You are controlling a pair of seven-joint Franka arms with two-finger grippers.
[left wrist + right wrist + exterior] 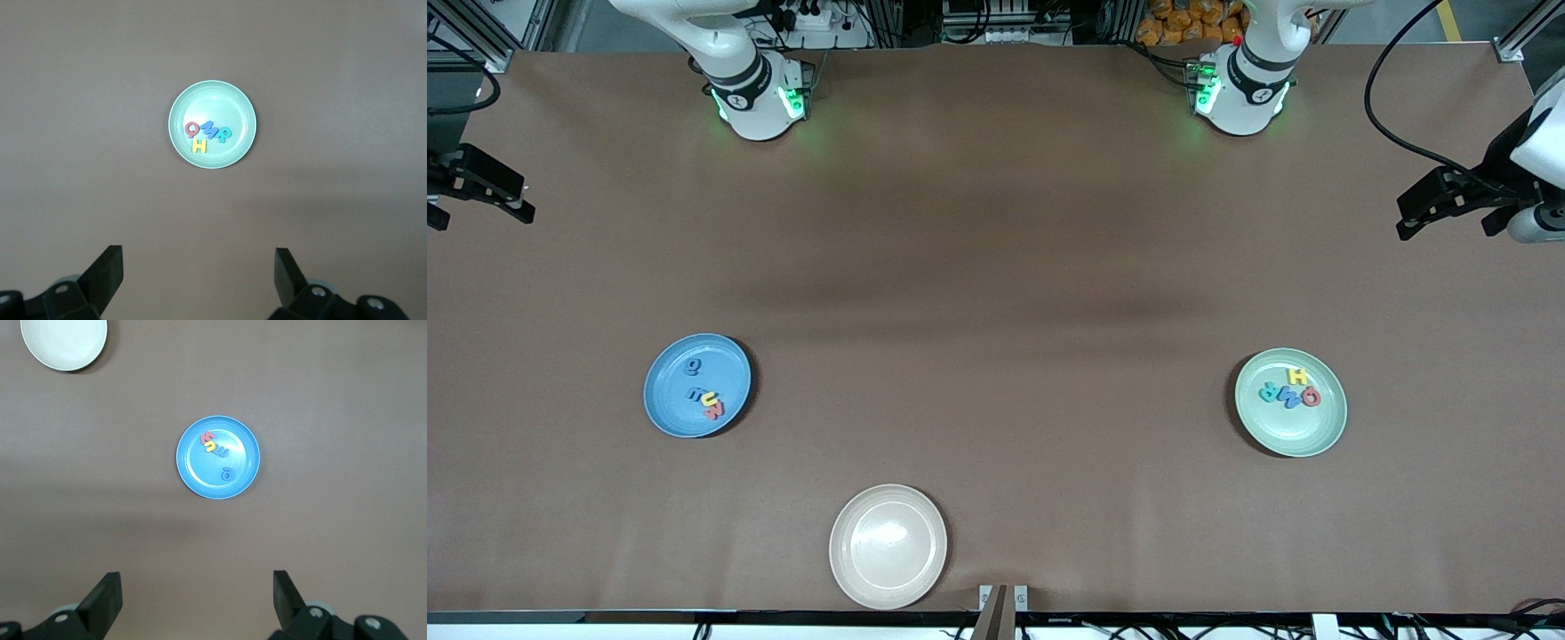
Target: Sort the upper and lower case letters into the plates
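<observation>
The left gripper point(197, 267) was seen with its fingers point(107, 270) spread wide and nothing between them; it was held high over the bare brown surface point(996, 267) at the left arm's end, above the mint green plate point(1316, 436). The right gripper point(197, 590) was likewise found with fingers point(103, 593) parted and empty, held high at the right arm's end of the surface, above the blue plate point(667, 404). Both arms were at rest, drawn well away from the plates.

The mint green plate is taken as landmark. Four letters were recorded inside it, clustered toward the rim nearest the robot bases: a yellow H point(1298, 376), and just beside it, nearer the front camera, a row of a red Q point(1311, 397), a blue M point(1286, 396) and a teal R point(1267, 391), the three touching or nearly so.

The blue plate was placed well apart from the mint green plate, toward the right arm's end, at about the same depth. In it were noted a dark blue letter point(692, 364) lying alone, and a second blue letter point(695, 394), a yellow letter point(707, 402) and a red letter point(715, 411) packed together. Their shapes could not be read with certainty.

A cream plate point(871, 578) with nothing in it was recorded nearer the front camera than the mint green plate, between the two coloured plates.
</observation>
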